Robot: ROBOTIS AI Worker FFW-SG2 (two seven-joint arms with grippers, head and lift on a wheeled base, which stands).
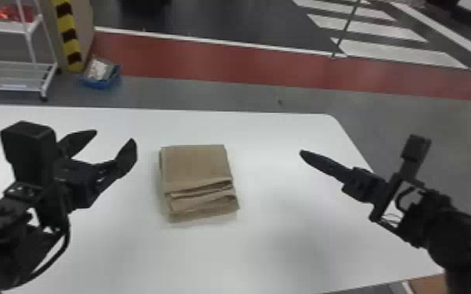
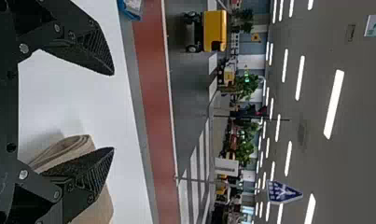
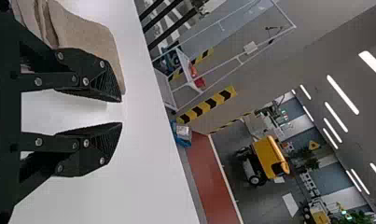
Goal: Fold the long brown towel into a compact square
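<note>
1. Towel (image 1: 195, 164), brown and folded up small, lies flat on the white desk (image 1: 266, 242), between the robot's two arms.
2. It looks almost like a square. The top is smooth, but on the side near the robot I see lots of layers, and the bottom ones poke out a bit crooked.
3. The left pincer (image 1: 112, 137) is up over the desk, near the towel on its left side. Its two fingers are wide apart, with nothing in them.
4. The right pincer (image 1: 303, 152) is on the other side, farther from the towel. In its own wrist view I see its fingers a little way apart, with just a gap between them.
5. Past the desk, a blue box (image 1: 101, 83) sits on the floor, with something pale in it, beside a post with yellow and black stripes (image 1: 69, 33). A white rack (image 1: 8, 84) stands to the left, and a red strip (image 1: 215, 60) runs across the floor.
</note>
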